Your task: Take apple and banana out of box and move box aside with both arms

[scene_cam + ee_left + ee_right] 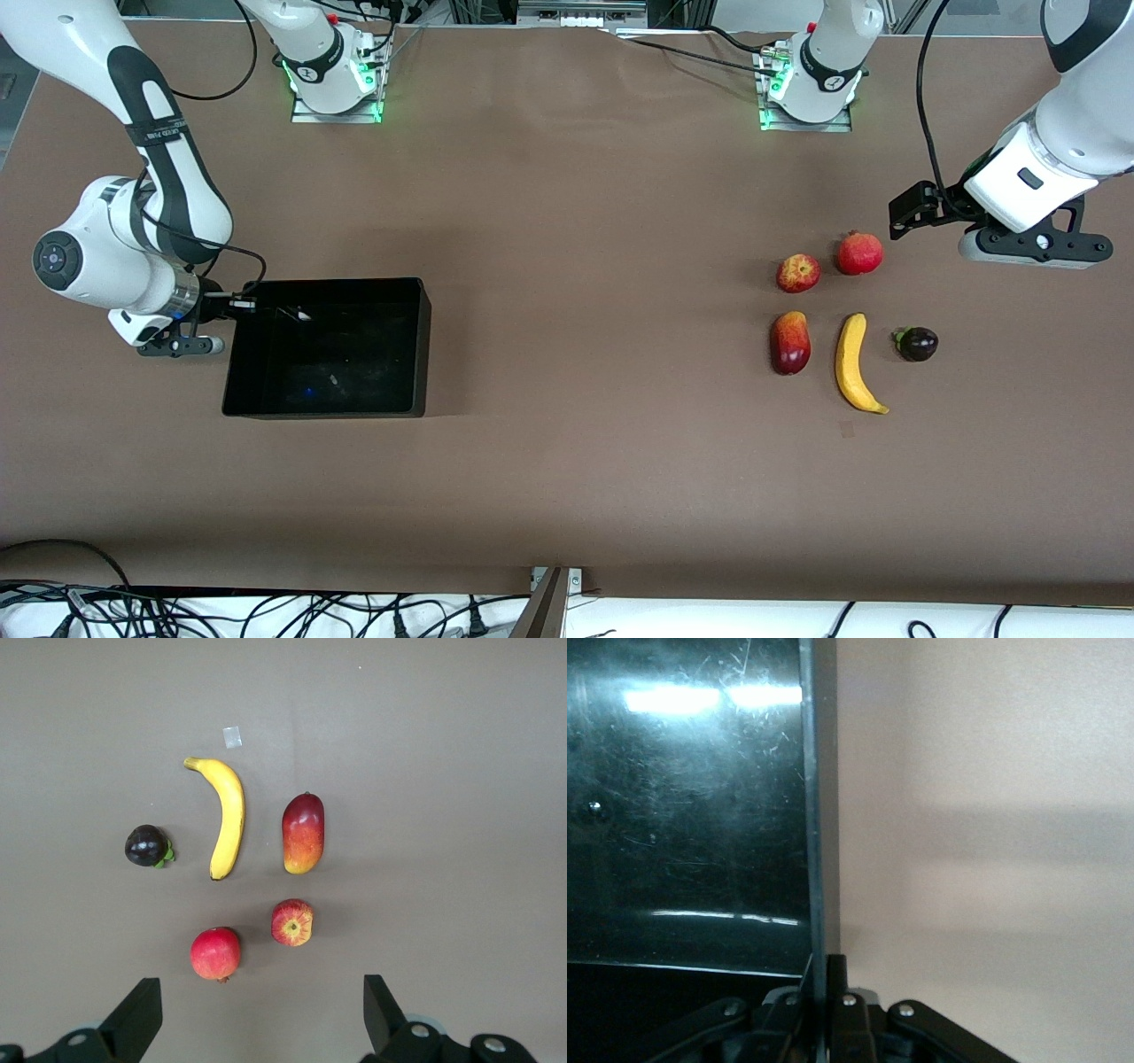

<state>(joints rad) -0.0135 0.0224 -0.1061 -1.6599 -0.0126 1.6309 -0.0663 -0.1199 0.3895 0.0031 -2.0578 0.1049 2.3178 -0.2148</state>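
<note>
The black box (423, 346) sits toward the right arm's end of the table. My right gripper (241, 304) is shut on the box's thin end wall (818, 815), one finger on each side of it, as the right wrist view shows (824, 964). The fruits lie together toward the left arm's end: a yellow banana (853, 361) (228, 815), a red-and-yellow apple (798, 273) (292, 922), a round red fruit (859, 253) (215, 953), a red-orange mango (790, 342) (303, 833) and a small dark purple fruit (917, 344) (146, 845). My left gripper (912, 213) (260, 992) hangs open and holds nothing, over bare table beside the round red fruit.
A small pale tape square (846, 429) (232, 737) marks the table nearer the front camera than the banana. Loose cables (266, 611) run along the table's front edge. The wide brown middle of the table lies between box and fruits.
</note>
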